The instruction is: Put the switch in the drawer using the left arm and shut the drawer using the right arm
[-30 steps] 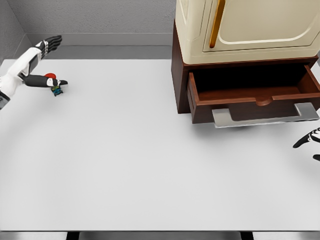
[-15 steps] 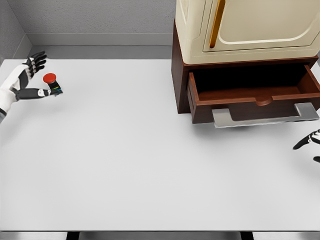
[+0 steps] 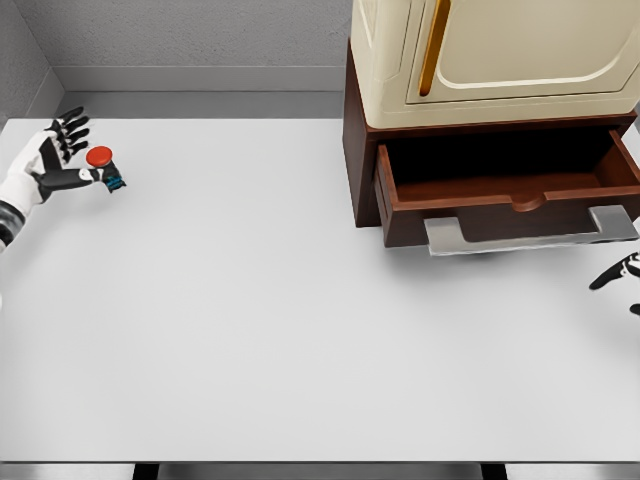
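One switch: the switch was tiny, with a red mushroom cap on a small dark base, sitting at the far left of the tabletop, well apart from the drawer.
Handling guess: looked light and rigid to me, probably hard plastic, so no squish. The rounded cap seemed kinda slippery, so I'd pinch it at the base or right under the cap rather than on top.
Left hand: the left hand was right beside the switch, thumb reaching to it from the left and touching or nearly so, the other fingers fanned out above and behind. Not closed on it, far as I could tell.
Switch vs hand: just off the thumb tip, on the side facing the drawer.
Drawer: pulled open, nothing visible inside, silver handle out front.
Right hand: the right hand barely poked in at the right edge, near the handle, and I couldn't tell its state.
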You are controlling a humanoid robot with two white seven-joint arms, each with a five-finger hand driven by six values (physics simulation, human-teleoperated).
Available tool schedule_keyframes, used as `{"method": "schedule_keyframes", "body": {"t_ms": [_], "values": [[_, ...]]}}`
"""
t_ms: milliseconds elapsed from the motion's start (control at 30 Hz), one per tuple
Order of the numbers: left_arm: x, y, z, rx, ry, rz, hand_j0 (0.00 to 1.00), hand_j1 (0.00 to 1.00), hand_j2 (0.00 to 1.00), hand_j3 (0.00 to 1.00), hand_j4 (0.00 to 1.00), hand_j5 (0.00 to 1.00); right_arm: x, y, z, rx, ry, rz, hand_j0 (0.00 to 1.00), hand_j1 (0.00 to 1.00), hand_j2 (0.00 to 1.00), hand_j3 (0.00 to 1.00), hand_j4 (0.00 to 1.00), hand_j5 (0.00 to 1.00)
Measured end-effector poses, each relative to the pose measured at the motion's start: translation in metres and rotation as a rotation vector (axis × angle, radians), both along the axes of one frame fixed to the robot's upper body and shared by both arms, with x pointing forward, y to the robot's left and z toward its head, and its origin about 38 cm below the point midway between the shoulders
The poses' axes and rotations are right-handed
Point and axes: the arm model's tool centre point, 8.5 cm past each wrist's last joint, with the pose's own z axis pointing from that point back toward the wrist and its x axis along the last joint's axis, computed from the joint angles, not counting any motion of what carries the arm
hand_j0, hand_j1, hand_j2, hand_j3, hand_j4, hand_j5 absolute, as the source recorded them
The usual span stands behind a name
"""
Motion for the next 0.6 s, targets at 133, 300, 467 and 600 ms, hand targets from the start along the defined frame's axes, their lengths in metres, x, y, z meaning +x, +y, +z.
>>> {"method": "schedule_keyframes", "body": {"t_ms": [133, 300, 467, 600], "values": [[-0.001, 0.004, -0.002, -0.011, 0.002, 0.039, 1.00, 1.00, 1.00, 1.00, 1.00, 1.00, 0.002, 0.000, 0.007, 0.009, -0.003, 0.010, 0.65, 0.65, 0.65, 0.65, 0.65, 0.65], [-0.002, 0.002, 0.002, 0.053, -0.072, 0.038, 1.00, 1.00, 1.00, 1.00, 1.00, 1.00, 0.004, 0.000, 0.012, 0.001, -0.003, 0.019, 0.65, 0.65, 0.65, 0.65, 0.65, 0.65], [-0.008, -0.005, -0.003, 0.129, -0.132, 0.006, 1.00, 1.00, 1.00, 1.00, 1.00, 1.00, 0.005, 0.001, 0.013, -0.002, -0.002, 0.022, 0.65, 0.65, 0.65, 0.65, 0.65, 0.65], [-0.012, -0.008, -0.009, 0.160, -0.132, -0.015, 1.00, 1.00, 1.00, 1.00, 1.00, 1.00, 0.005, 0.001, 0.012, -0.001, 0.002, 0.025, 0.65, 0.65, 0.65, 0.65, 0.65, 0.65]]}}
